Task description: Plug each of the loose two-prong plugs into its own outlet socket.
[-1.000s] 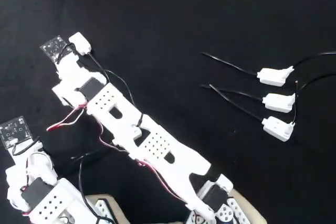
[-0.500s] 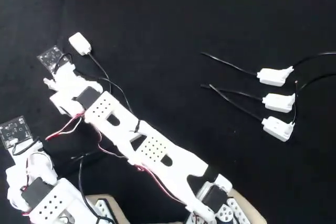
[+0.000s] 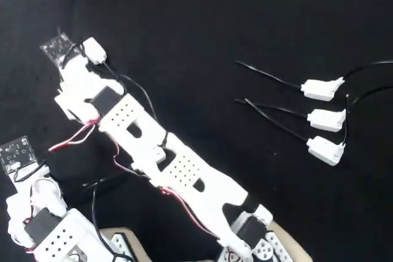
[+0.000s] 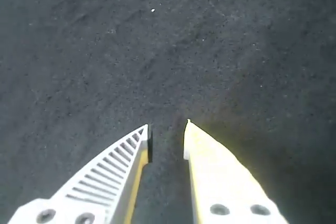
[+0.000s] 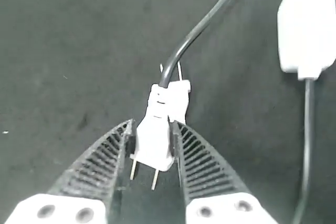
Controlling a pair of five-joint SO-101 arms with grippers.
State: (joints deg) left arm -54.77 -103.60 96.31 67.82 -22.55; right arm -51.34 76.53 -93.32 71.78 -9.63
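The white two-prong plug (image 5: pixel 157 114) on a black cord (image 5: pixel 202 24) is held clamped in the right gripper (image 5: pixel 152 129) near the white rectangular outlet socket (image 5: pixel 307 24), prongs turned toward the wrist, so it could be twisted askew by cord tension and the socket missed.

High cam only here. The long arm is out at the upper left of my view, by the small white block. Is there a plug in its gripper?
Observer: Yes. The right gripper is shut on a white plastic two-prong plug, and a black cord runs off its far end.
Operator: Which way do the prongs face?
Observer: The metal prongs point back toward the wrist camera, and the cord end faces away from it.
Operator: Is the left arm carrying anything?
Observer: No. The left gripper is open and holds nothing, over bare black cloth.
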